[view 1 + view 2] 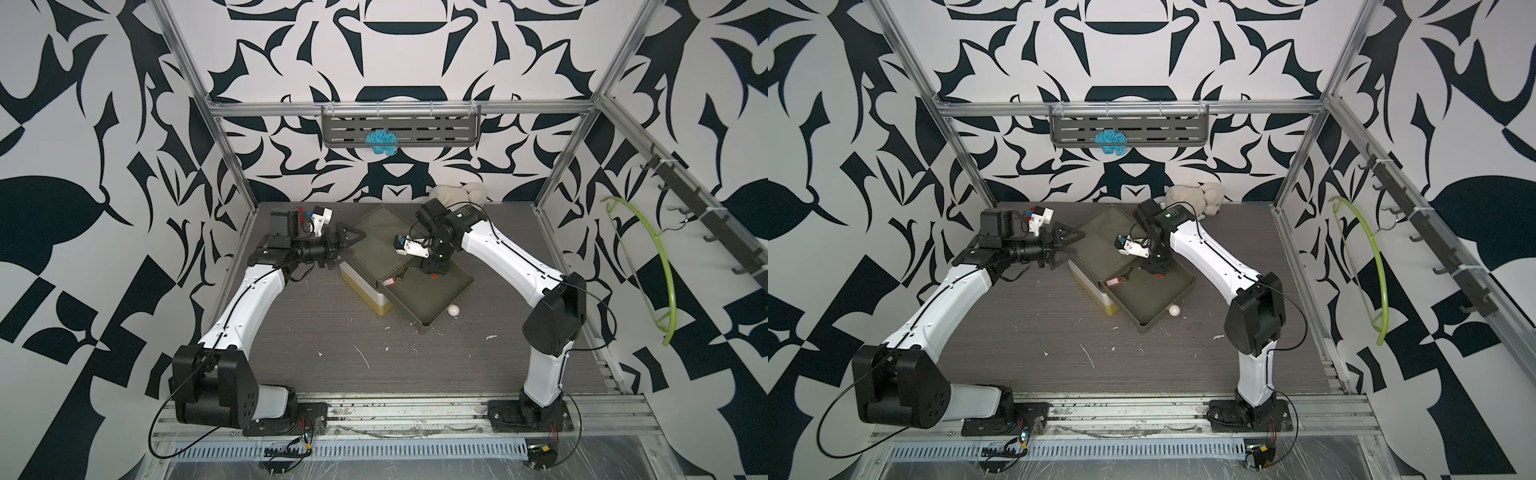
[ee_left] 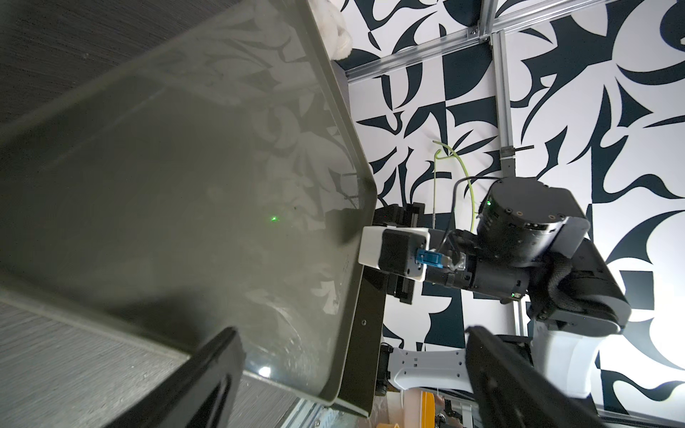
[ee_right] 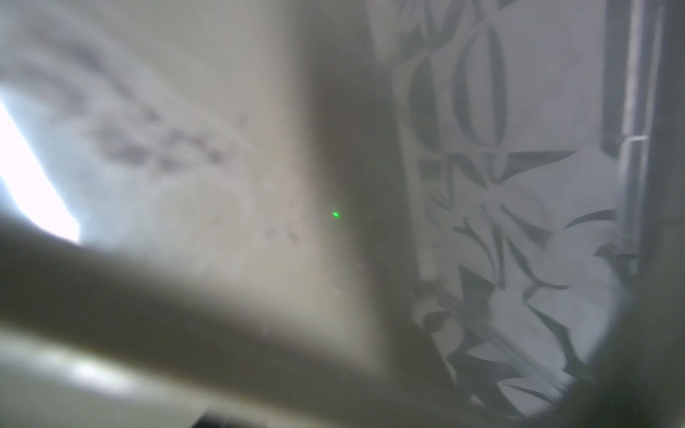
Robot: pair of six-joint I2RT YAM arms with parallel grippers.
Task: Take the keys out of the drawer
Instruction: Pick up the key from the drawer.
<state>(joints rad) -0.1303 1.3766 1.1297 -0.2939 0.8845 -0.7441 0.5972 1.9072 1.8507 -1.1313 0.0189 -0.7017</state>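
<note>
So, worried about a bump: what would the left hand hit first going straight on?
Likely the drawer unit's top, just ahead of the left hand; if it clears that, the right arm's wrist. Height unclear.

One open drawer (image 1: 424, 305) holds one red-tagged bunch of keys (image 1: 392, 280). Beside the drawer lies one white ball (image 1: 454, 310). Behind it sits one plush toy (image 1: 457, 193), and higher up one blue tuft (image 1: 381, 142). One green hanger (image 1: 660, 257) hangs off to its right. Two robot arms (image 1: 249, 299) flank it.

The left arm (image 1: 253, 291) and right arm (image 1: 515, 262) wear glossy white shells (image 1: 1208, 249) between matte black joint housings (image 1: 555, 316). Thin black cables (image 1: 235, 311) run along both. White wrist-camera blocks (image 1: 323, 217) carry blue connectors (image 2: 430, 258), and the left gripper (image 1: 353, 248) ends in black triangular fingers (image 1: 348, 237).
</note>
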